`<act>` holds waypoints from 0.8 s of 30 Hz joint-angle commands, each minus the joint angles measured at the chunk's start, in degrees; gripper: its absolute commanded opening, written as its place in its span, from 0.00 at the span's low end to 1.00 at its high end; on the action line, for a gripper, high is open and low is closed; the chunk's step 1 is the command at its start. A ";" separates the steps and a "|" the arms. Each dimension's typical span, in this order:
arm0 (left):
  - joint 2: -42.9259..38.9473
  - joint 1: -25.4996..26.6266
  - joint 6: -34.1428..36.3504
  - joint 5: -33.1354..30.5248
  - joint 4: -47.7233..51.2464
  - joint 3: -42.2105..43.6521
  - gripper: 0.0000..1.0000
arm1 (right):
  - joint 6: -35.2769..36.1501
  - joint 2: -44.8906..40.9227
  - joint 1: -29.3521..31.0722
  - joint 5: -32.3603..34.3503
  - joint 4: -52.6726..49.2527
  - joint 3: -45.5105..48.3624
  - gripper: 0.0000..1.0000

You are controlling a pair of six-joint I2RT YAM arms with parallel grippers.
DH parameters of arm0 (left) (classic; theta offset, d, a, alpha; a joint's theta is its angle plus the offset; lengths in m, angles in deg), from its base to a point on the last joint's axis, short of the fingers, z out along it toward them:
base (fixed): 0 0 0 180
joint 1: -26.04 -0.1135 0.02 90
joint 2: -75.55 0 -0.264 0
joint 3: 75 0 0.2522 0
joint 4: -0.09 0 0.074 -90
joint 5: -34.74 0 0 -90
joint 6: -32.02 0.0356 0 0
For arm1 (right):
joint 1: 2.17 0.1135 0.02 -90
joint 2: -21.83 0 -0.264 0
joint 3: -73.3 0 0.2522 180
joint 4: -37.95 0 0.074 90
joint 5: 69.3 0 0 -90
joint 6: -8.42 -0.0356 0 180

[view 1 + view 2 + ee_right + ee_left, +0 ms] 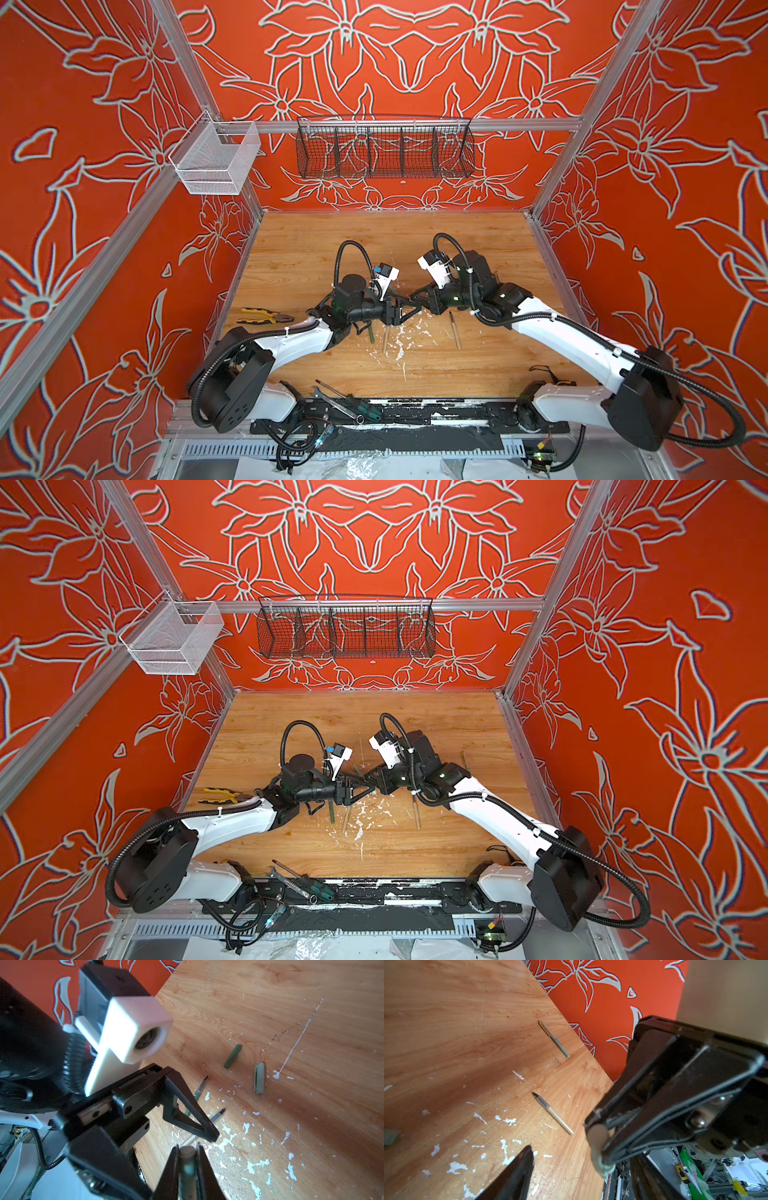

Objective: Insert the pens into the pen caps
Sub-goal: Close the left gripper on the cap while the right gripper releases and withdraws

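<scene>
R gripper (600, 1142) grips blurry pen (597, 1133); uncapped beige pen (553, 1113) & capped pen (554, 1039) lie on table (456, 1032).

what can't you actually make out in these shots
Held piece in the right gripper: pen or cap unclear; blurred in both wrist views, buried between the grippers in both top views.
Left gripper: second finger cut off by the left wrist view's edge.
Green pen and beige pen: far ends hidden under the left gripper in both top views.

Bright, even light in both top views; soft shadows on the tabletop (316, 245), straight lines bow toward the edges. Wrist views: close right gripper (600, 1142) blurred, tabletop grain sharp, some washed-out glare beyond.
</scene>
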 commanded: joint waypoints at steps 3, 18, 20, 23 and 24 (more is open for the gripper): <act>-0.06 -0.23 -0.87 1.87 -4.34 -1.08 0.54 | 0.16 -1.63 0.54 -1.57 3.40 1.54 0.16; 0.46 -0.41 -1.78 3.07 -7.96 -1.20 0.32 | -1.09 -1.77 1.95 -1.86 5.97 2.65 0.16; 0.40 -0.49 -1.89 3.21 -8.08 -1.28 0.27 | -0.99 -1.92 2.01 -1.69 5.71 2.82 0.16; 0.09 -0.58 -1.69 3.35 -8.05 -1.07 0.19 | -1.03 -2.12 2.03 -1.55 5.53 2.99 0.16; -0.03 -0.66 -1.61 3.53 -7.98 -0.97 0.17 | -0.99 -2.12 2.03 -1.76 5.53 3.01 0.16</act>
